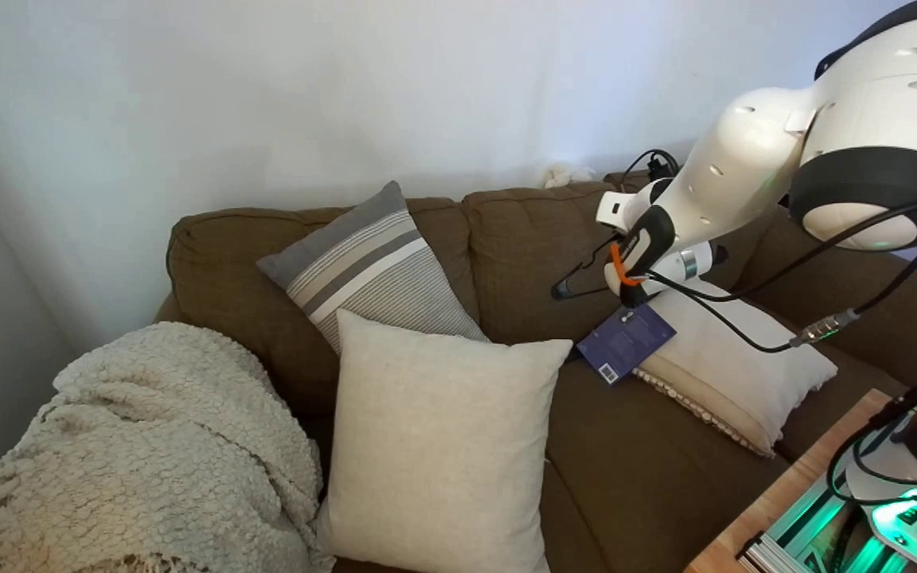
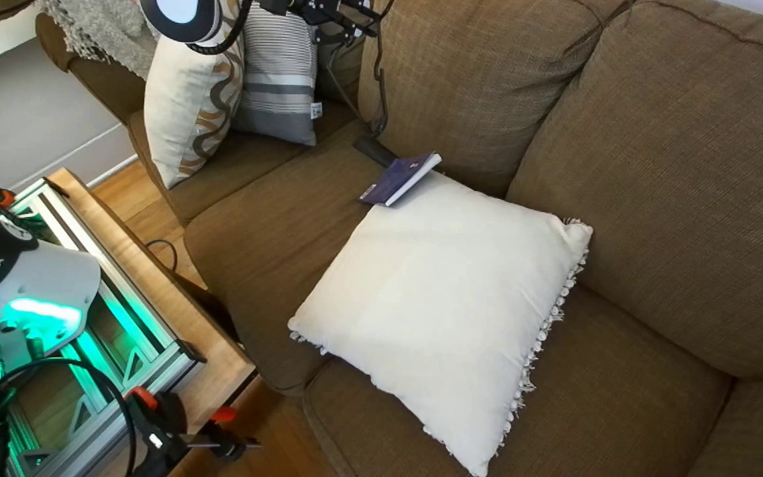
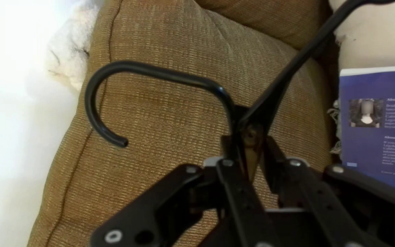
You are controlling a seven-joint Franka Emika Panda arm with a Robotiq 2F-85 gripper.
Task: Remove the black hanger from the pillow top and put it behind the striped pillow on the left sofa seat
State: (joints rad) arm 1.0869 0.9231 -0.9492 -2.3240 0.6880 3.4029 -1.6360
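Hanger (image 3: 279, 85): off the pillow (image 2: 441, 285), hanging before the back of the sofa (image 1: 649, 454); whether its low end touches fabric, I can't tell from here.
Fingers (image 3: 276, 164): pinching the hanger near the base of its hook.
Pillow: lying on the sofa, fringe along its edges.
Book (image 2: 400, 179): tilted, one end resting on the pillow's corner.
Striped pillow (image 1: 387, 274): propped against the sofa's back on the left seat (image 2: 255, 158), the cream cushion (image 1: 442, 446) standing before it.
Blanket (image 1: 172, 446): heaped at one end.
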